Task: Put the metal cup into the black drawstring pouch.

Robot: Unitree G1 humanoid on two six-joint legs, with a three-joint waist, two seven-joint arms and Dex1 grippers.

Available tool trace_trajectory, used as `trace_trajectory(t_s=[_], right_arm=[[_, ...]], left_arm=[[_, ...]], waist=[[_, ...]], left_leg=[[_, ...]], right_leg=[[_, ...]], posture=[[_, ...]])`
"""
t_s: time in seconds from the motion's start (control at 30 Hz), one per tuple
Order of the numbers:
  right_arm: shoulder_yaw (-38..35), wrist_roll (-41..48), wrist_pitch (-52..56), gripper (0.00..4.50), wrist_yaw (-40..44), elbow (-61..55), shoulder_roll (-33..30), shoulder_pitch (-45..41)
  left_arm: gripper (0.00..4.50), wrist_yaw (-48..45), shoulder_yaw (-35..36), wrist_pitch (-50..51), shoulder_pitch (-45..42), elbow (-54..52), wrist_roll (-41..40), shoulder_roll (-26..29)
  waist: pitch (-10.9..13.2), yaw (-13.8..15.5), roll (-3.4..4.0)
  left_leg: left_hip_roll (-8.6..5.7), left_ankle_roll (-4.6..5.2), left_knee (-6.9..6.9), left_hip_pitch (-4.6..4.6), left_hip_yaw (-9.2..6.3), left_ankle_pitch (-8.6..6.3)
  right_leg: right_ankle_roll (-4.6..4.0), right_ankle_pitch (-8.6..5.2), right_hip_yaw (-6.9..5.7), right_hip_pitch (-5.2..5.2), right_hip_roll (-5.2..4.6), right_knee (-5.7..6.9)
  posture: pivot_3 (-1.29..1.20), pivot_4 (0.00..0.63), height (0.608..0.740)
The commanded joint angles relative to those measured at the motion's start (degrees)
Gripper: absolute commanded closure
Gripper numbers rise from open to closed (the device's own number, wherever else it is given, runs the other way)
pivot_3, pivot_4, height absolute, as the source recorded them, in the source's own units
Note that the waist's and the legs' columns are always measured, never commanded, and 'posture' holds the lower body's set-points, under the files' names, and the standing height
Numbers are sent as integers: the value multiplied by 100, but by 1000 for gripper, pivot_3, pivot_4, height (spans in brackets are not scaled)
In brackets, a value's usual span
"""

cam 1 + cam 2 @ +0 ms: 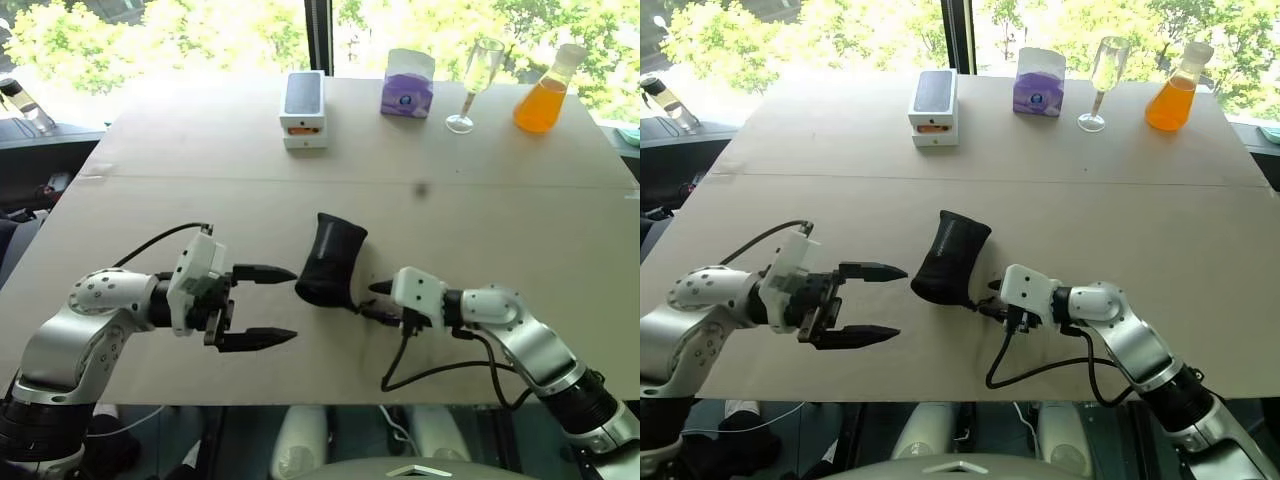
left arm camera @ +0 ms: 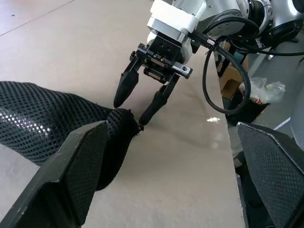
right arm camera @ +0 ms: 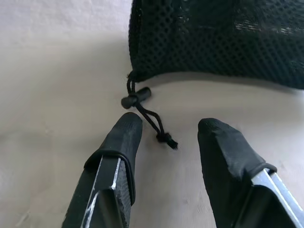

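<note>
Near the middle of the table (image 1: 560, 230) lies the pouch (image 1: 331, 260), a black mesh bag on its side, bulging as if something is already inside; the cup cannot be made out through the fabric, so whether it is in there cannot be told. The pouch's mouth looks gathered at its near end, where the cord (image 3: 151, 118) and its toggle trail onto the table.

The left gripper (image 1: 268, 306) hangs just left of the pouch with its jaws spread wide and nothing between them. The right gripper (image 3: 168, 135) sits just right of the pouch's near end, jaws parted and empty, the cord's knotted tail lying between the fingertips (image 3: 127, 130).

The step in hand seems to be closing or finishing the pouch. The next move likely calls for the right gripper to close on the thin cord, which could slip out, while the left steadies the bag.

Far back stand a phone box (image 1: 303, 108), a purple box (image 1: 407, 84), a glass (image 1: 478, 82) and a flask (image 1: 548, 92).
</note>
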Motion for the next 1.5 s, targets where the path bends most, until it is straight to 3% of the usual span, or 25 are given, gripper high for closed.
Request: trace_trajectory(t_s=[0.03, 0.13, 0.27, 0.3, 0.33, 0.6, 0.87, 1.17, 1.5], right_arm=[[102, -59, -110, 2430, 280, 153, -9, -116], [161, -25, 63, 2430, 462, 425, -12, -107], [154, -88, 79, 3375, 555, 912, 18, -169], [156, -113, 85, 4047, 577, 1003, 18, -178], [151, -131, 52, 4428, 596, 1072, 17, -183], [-434, 92, 408, 4473, 505, 215, -363, -194], [-1560, 885, 1913, 4473, 489, -1681, -968, -963], [-1733, 1184, 2376, 4473, 474, -2078, -1297, -1426], [-1777, 1483, 2536, 4473, 505, -2156, -1537, -1628]], left_arm=[[14, 61, 149, -140, 40, -168, -19, 0], [14, 146, 138, -207, 73, -202, 5, -53], [0, 260, 94, -253, 47, -225, 17, -105], [0, 288, 96, -246, 48, -241, 8, -116], [0, 317, 98, -237, 55, -260, 0, -124], [0, 516, -34, -244, 173, -503, 5, -266], [0, 1443, -1028, -329, -666, -435, 882, -923], [0, 2403, -1802, -83, -2214, 417, 1280, -2313], [0, 1968, -2440, -1026, -2610, 1403, 1945, -2761]], waist=[[0, -7, 0], [-2, -6, 1], [-8, -10, -1], [-9, -11, 0], [-10, -11, 0], [-6, 22, 15], [7, -2, 36], [9, 0, 31], [9, 2, 31]], left_leg=[[0, 0, 1, 0, 1, 0], [1, 0, 0, 3, 0, 0], [1, 0, 0, 6, -1, 0], [1, 0, 0, 11, 0, 0], [2, 1, 0, 15, 0, 0], [-1, 23, -5, 80, 0, -15], [2, 22, -8, 68, 1, -14], [-8, 30, 1, 47, -6, -17], [-8, 11, 2, 0, -5, -6]], right_leg=[[0, 0, 1, 0, -1, 0], [0, 0, 0, 1, 1, 1], [2, 2, -1, 5, 2, 1], [2, 2, 0, 9, 2, 1], [-2, -1, 0, 12, 2, 1], [13, -16, -4, 70, -18, 1], [-5, -1, -3, 62, -5, 4], [14, 9, -5, 61, -6, -9], [14, 10, -3, 11, 1, -7]], posture=[[0, 150, 737], [0, 150, 737], [0, 150, 737], [0, 150, 737], [0, 150, 737], [0, 150, 737], [0, 150, 737], [0, 150, 737], [0, 150, 737]])
